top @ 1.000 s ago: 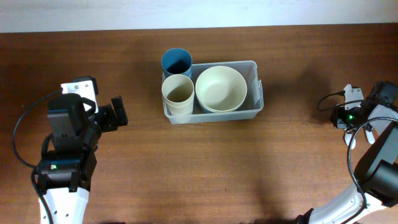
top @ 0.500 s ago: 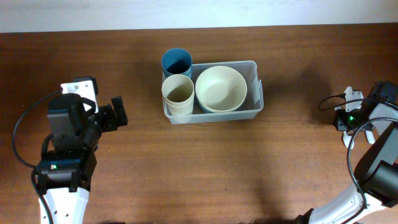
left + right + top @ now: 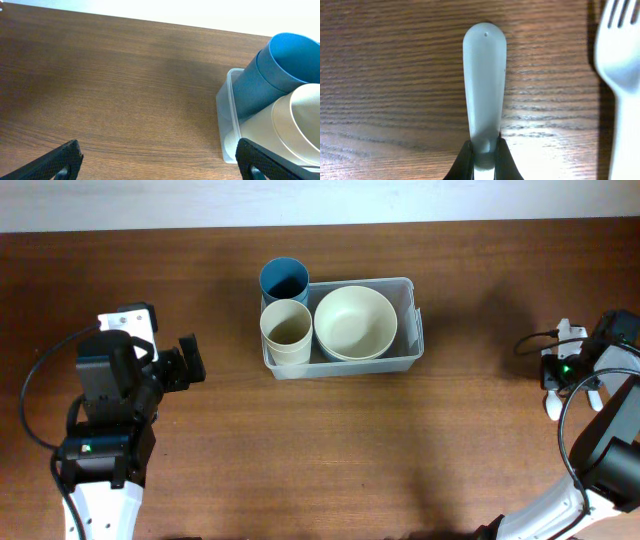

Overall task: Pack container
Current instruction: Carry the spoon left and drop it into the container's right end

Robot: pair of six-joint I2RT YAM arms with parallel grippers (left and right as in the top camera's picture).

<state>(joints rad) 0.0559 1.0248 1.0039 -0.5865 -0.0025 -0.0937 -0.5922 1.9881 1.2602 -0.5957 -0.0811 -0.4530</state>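
The container (image 3: 405,360) is a clear rectangular bin in the table's middle. It holds a cream bowl (image 3: 355,322) and a cream cup (image 3: 286,330). A blue cup (image 3: 284,280) stands at its far left corner; I cannot tell whether it is inside. My left gripper (image 3: 190,362) is open and empty, well left of the container, which shows at the right of the left wrist view (image 3: 227,125). My right gripper (image 3: 482,150) is shut on the handle of a pale plastic utensil (image 3: 485,75), low over the table at the far right (image 3: 553,375).
A white plastic fork (image 3: 620,60) lies on the wood just right of the held utensil. The brown table's right edge is close to my right arm. A white wall runs along the table's far edge.
My right gripper has shifted slightly, and the pale utensil now sticks out toward the table's front. The left arm and the container have not moved.
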